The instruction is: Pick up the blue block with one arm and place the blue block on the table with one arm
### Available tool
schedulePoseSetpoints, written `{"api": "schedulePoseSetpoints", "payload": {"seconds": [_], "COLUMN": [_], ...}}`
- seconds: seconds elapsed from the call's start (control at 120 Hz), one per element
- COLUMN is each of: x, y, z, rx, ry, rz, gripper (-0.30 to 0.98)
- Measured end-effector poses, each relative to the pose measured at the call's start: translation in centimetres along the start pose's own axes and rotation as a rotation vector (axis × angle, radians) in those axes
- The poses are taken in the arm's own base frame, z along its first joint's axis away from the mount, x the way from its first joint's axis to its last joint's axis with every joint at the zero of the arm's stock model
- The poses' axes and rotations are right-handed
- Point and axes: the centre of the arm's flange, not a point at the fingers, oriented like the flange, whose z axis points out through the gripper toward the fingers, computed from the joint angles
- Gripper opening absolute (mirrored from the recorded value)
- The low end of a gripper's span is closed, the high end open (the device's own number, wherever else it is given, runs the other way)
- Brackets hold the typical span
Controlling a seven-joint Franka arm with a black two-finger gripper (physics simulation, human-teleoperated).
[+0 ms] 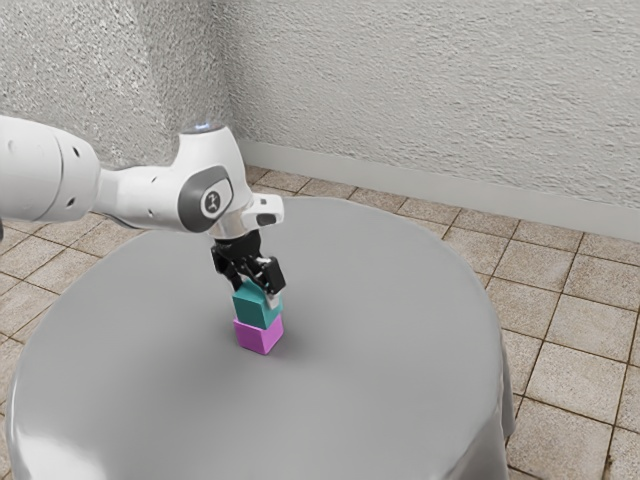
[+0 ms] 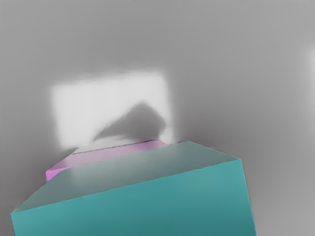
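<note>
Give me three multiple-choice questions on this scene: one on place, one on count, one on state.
1. Where is the gripper?
A) At the table's rim
B) At the blue-green block
C) Against the wall

2. How many blocks are there?
A) One
B) Three
C) Two

3. The pink block is:
A) resting on the table
B) hanging in the air
C) on the floor

Key:
1 B: it reaches down to that block.
2 C: one blue-green, one pink.
3 A: its base meets the tabletop.
</note>
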Motion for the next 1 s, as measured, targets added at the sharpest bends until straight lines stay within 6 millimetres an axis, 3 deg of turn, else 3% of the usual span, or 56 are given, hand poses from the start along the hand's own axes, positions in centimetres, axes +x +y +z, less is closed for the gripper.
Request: {"api": "schedulePoseSetpoints", "payload": {"seconds": [0.308, 0.542, 0.725, 0.883, 1.0], "x": [0.1, 0.1, -0.1, -1.4, -2.4], "y": [0.0, 0.0, -0.1, -4.7, -8.3], "z": [0.0, -0.3, -2.9, -6.4, -6.4], "rx": [0.004, 0.010, 0.023, 0.075, 0.128], "ry": [0.007, 0.013, 0.043, 0.064, 0.038], "rz": [-0.014, -0.025, -0.026, -0.084, -0.128], "gripper": [0.46, 0.40, 0.39, 0.39, 0.39]}}
